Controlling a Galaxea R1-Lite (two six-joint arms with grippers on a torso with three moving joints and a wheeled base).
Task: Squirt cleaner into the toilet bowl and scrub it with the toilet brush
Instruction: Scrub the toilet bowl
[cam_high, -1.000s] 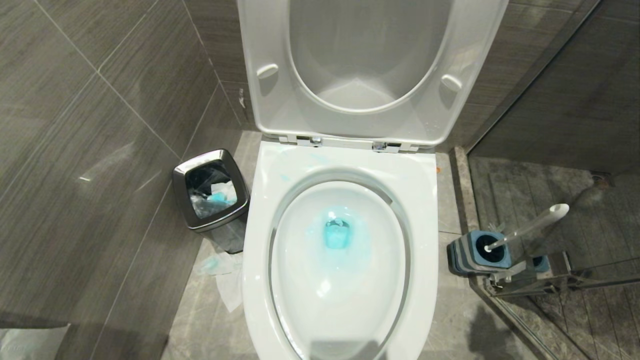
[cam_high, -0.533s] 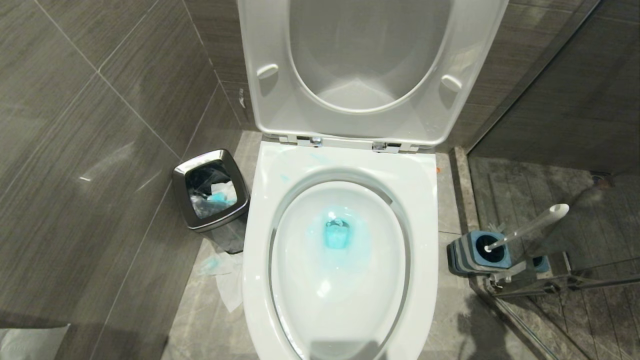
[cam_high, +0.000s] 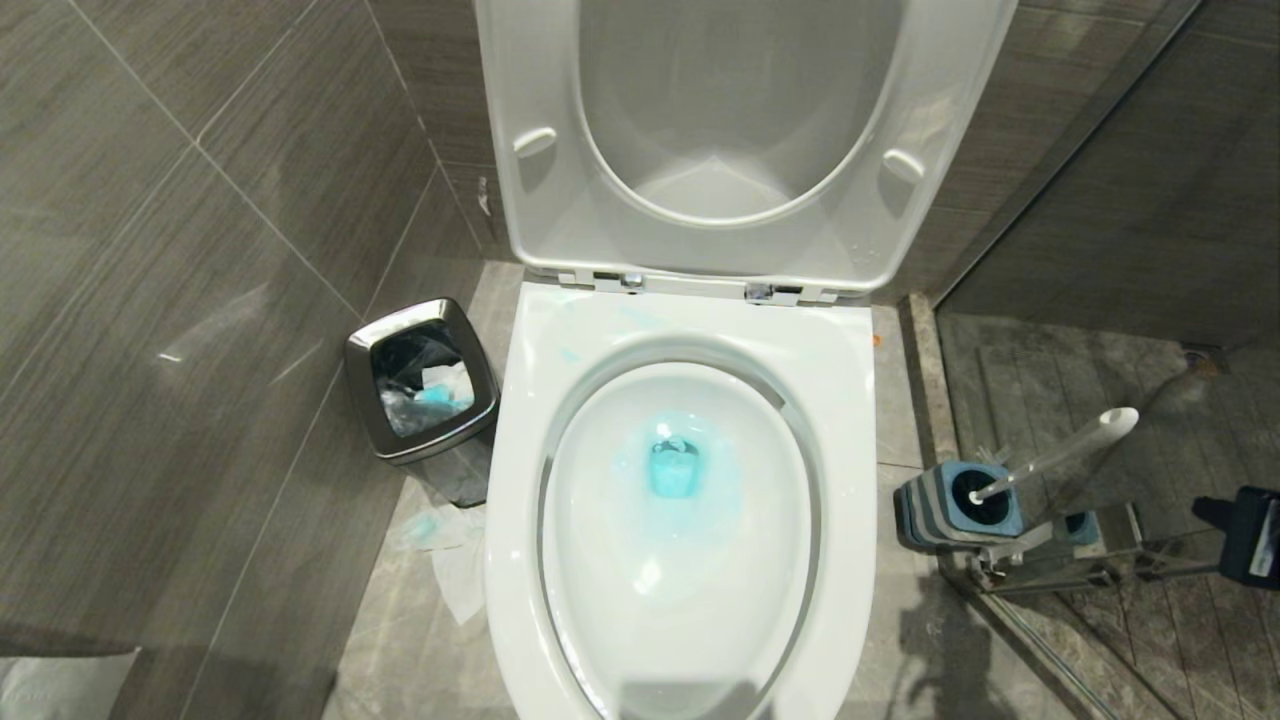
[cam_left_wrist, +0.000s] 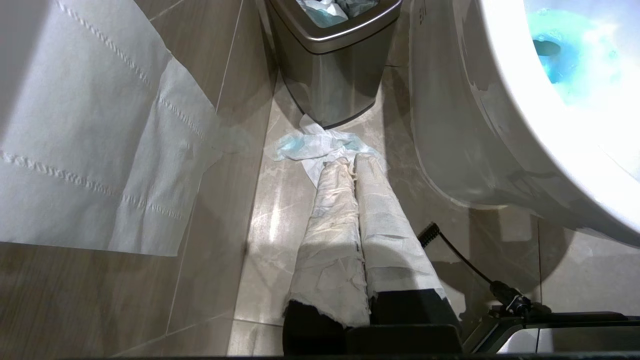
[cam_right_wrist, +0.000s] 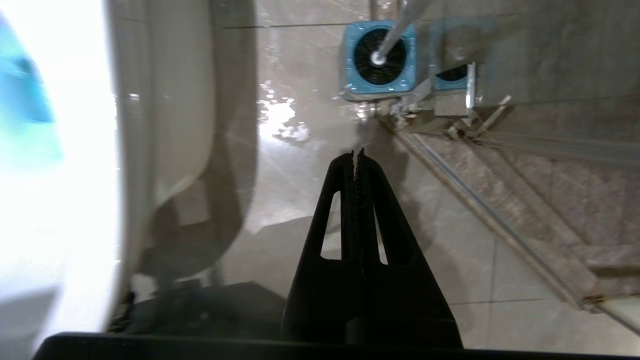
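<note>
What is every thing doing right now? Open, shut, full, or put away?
toilet bowl: seat and lid up
cleaner: in the water, blue
toilet brush: standing in its holder
waste bin: open, rubbish inside
right gripper: shut, empty
left gripper: shut, empty

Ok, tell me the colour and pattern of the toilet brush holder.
The holder has blue and grey stripes with a blue top; the stripes show best in the head view.

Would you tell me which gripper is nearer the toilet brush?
Right. The right gripper hangs over the floor before the toilet brush; the left gripper is beside the bin.
</note>
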